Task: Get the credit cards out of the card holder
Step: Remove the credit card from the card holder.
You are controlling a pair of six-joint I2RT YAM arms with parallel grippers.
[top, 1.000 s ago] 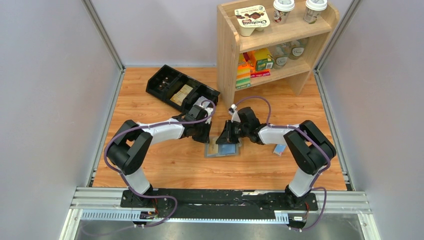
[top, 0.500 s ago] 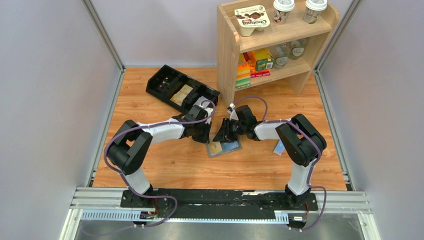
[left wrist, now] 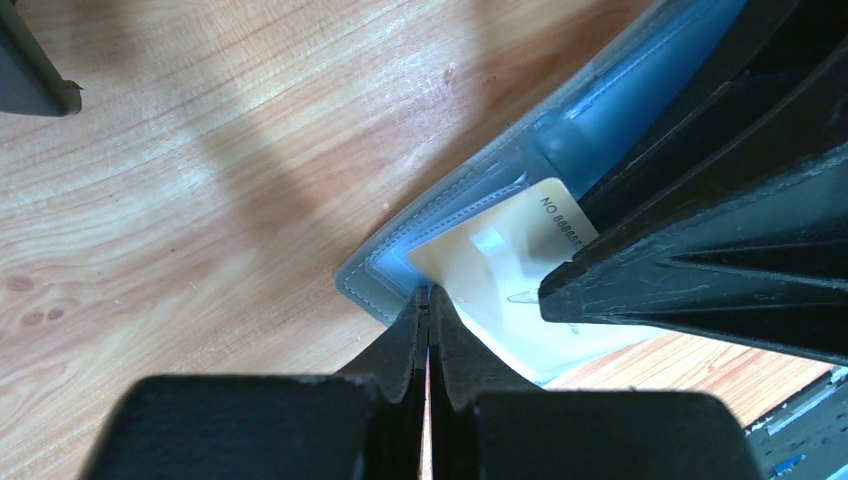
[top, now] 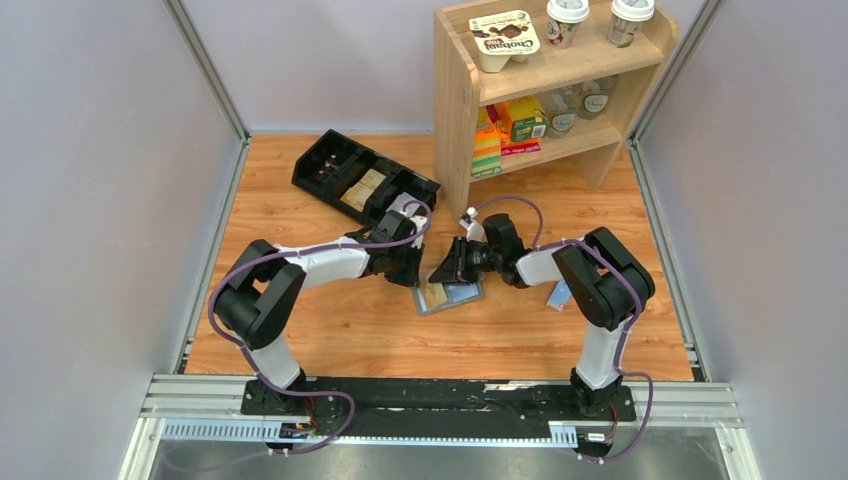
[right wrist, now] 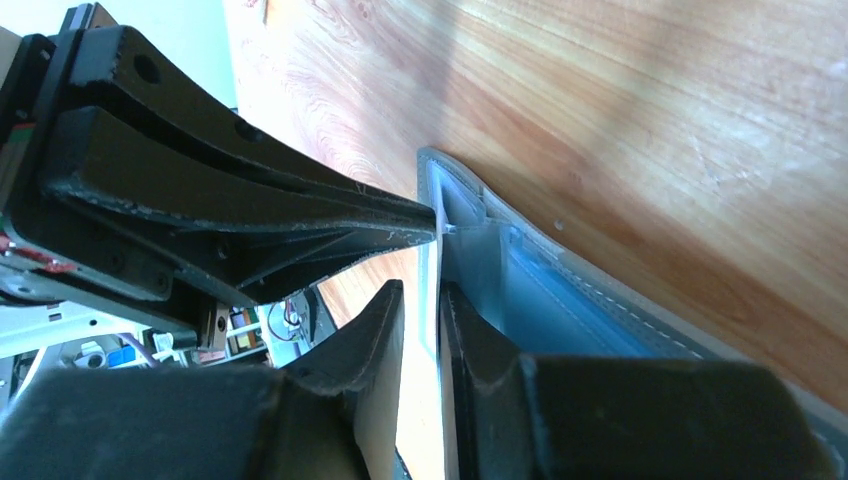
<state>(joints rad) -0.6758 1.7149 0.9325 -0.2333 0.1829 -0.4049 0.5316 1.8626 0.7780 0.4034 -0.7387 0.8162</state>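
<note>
At the middle of the wooden table (top: 330, 330), a grey-blue card holder (top: 468, 298) is seen lying open and flat, worked on from both sides by two robot arms. The left gripper (top: 414, 274) is shown with its fingers (left wrist: 400, 340) pressed together, their tips set against the holder's near corner; whether anything is pinched between them cannot be told. The right gripper (top: 441, 276) is held over the holder's left half, its fingers (right wrist: 470, 330) a narrow slit apart, with a thin pale edge standing in the slit. A beige credit card (left wrist: 490, 265) is pictured partly under the clear pocket, one end hidden beneath the right fingers. A black tray (top: 335, 165), a wooden shelf unit (top: 455, 100) and a blue-and-white packet (top: 559, 296) are seen elsewhere on the table.
</note>
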